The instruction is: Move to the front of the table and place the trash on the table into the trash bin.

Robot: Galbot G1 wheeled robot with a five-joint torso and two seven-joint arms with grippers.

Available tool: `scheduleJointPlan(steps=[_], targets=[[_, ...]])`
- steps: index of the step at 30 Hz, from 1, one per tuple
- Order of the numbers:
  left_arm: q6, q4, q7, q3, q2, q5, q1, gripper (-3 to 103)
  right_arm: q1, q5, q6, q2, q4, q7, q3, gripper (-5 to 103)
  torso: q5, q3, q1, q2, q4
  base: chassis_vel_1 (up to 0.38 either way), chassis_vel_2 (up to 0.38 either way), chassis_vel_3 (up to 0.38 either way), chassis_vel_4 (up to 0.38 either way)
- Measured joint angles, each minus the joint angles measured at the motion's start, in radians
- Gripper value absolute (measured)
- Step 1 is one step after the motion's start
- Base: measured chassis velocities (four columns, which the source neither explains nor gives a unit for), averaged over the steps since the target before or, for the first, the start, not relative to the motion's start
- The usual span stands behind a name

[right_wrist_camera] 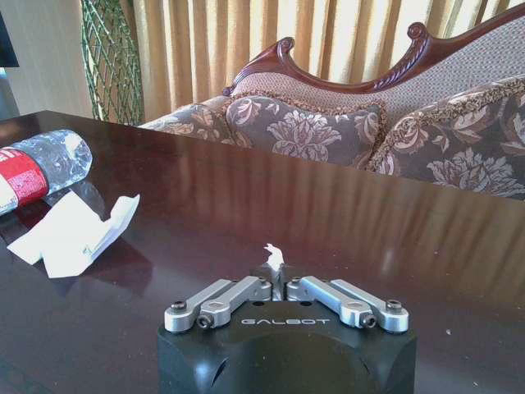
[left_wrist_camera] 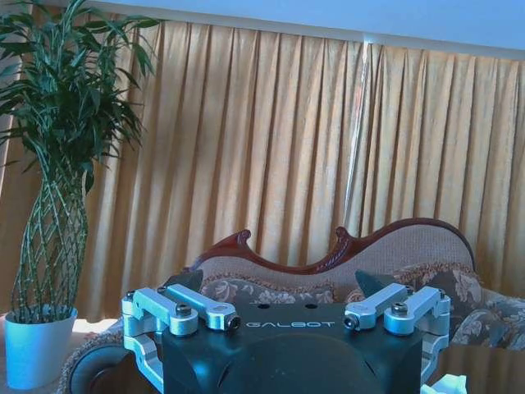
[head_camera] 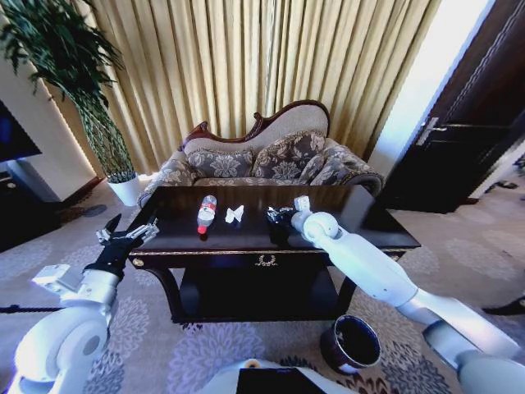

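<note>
Right claw (right_wrist_camera: 277, 277) pinched tight on white paper scrap (right_wrist_camera: 271, 254).

Right arm stretched forward, right tool (head_camera: 281, 217) low over the table (head_camera: 369, 215), fingers pinched together on a white scrap (right_wrist_camera: 272, 255). Left arm bent at side, left tool (head_camera: 125, 235) spread wide.

Table (right_wrist_camera: 344, 213): glossy dark wood, mirror-smooth. Bottle (right_wrist_camera: 37, 168) well to the left of the right gripper (right_wrist_camera: 277, 283): clear plastic. Paper (right_wrist_camera: 74, 234): white, creased. Gripper links: brushed metal.
</note>
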State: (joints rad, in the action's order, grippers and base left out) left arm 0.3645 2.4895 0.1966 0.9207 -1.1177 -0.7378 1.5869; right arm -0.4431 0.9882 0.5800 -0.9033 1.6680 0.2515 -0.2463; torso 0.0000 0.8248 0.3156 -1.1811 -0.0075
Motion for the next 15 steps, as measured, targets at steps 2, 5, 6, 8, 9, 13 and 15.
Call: scheduleJointPlan(steps=[2, 5, 6, 8, 9, 13, 15], targets=[[0.000, 0.001, 0.000, 0.000, 0.002, -0.001, -0.001, 100, -0.004, 0.001, -0.001, 0.004, 0.005, 0.001, 0.002, 1, 0.0000, 0.000, 0.000, 0.000, 0.0000, 0.000, 0.000, 0.000, 0.000], [0.000, 0.005, 0.001, 0.004, 0.005, -0.003, 0.000, 100, -0.025, 0.003, -0.004, 0.009, 0.025, 0.012, 0.019, 1, 0.0000, 0.000, 0.000, 0.000, 0.0001, 0.000, 0.000, 0.000, 0.000], [0.000, 0.008, 0.001, 0.007, 0.005, -0.004, 0.003, 100, -0.043, 0.004, -0.013, 0.013, 0.039, 0.022, 0.030, 1, 0.0001, 0.000, 0.000, 0.000, 0.0002, 0.000, 0.000, 0.000, 0.000], [0.000, 0.009, 0.002, 0.013, 0.005, -0.009, 0.005, 100, -0.083, -0.007, -0.042, 0.023, 0.084, 0.036, 0.086, 1, 0.0001, 0.000, 0.000, 0.000, 0.0001, 0.000, 0.000, 0.000, 0.000], [0.000, 0.009, 0.002, 0.013, 0.005, -0.009, 0.005, 100, -0.083, -0.007, -0.042, 0.023, 0.084, 0.036, 0.086, 1, 0.0001, 0.000, 0.000, 0.000, 0.0001, 0.000, 0.000, 0.000, 0.000], [0.000, 0.005, 0.002, 0.021, 0.007, -0.019, 0.001, 100, -0.175, -0.069, -0.125, 0.046, 0.172, 0.044, 0.217, 1, 0.0000, 0.000, 0.000, 0.000, 0.0003, 0.000, 0.000, 0.000, 0.000], [0.000, 0.004, 0.002, 0.025, 0.009, -0.023, 0.001, 100, -0.230, -0.083, -0.134, 0.062, 0.208, 0.055, 0.279, 1, -0.0001, 0.000, 0.000, 0.000, 0.0001, 0.000, 0.000, 0.000, 0.000]])
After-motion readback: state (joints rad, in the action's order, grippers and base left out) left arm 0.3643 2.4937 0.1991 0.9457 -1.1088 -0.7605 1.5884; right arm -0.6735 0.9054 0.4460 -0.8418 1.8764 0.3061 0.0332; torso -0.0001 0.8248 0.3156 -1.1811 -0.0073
